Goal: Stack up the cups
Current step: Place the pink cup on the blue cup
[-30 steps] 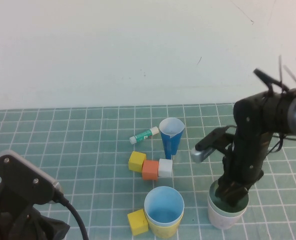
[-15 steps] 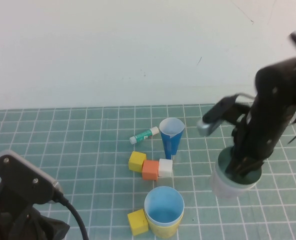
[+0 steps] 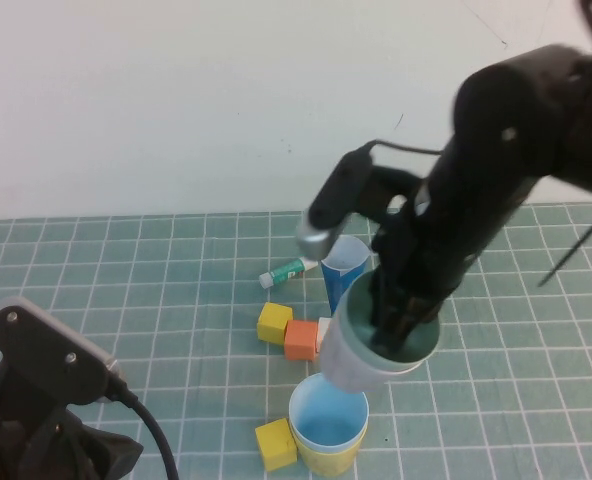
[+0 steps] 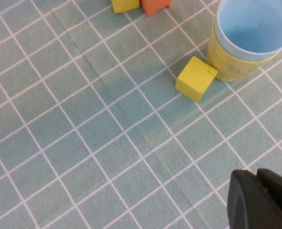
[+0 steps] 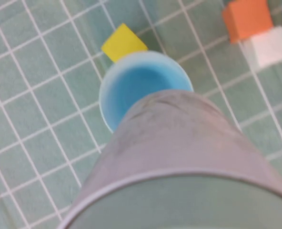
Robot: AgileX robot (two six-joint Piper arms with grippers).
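Observation:
My right gripper (image 3: 396, 318) reaches into a green cup (image 3: 422, 347) nested inside a pink cup (image 3: 351, 365) and is shut on their wall, holding the pair tilted in the air. Just below stands a light blue cup (image 3: 326, 415) nested in a yellow cup (image 3: 326, 462). In the right wrist view the pink cup (image 5: 179, 138) and the green inside (image 5: 188, 205) fill the picture, hiding the fingers, with the light blue cup (image 5: 136, 90) beyond. My left gripper (image 4: 255, 175) is shut and empty, high over the mat at the front left, well away from the light blue cup (image 4: 250, 24) and yellow cup (image 4: 231, 64).
A dark blue cone cup (image 3: 341, 268) stands behind the held cups. A glue stick (image 3: 288, 270) lies to its left. A yellow cube (image 3: 273, 322), an orange cube (image 3: 299, 338) and a white cube (image 3: 322, 328) sit in a row. Another yellow cube (image 3: 275, 444) touches the yellow cup.
My right gripper has lifted the pink and green cups off the mat at the right and carried them left, to just above the light blue cup. The left arm has not moved.

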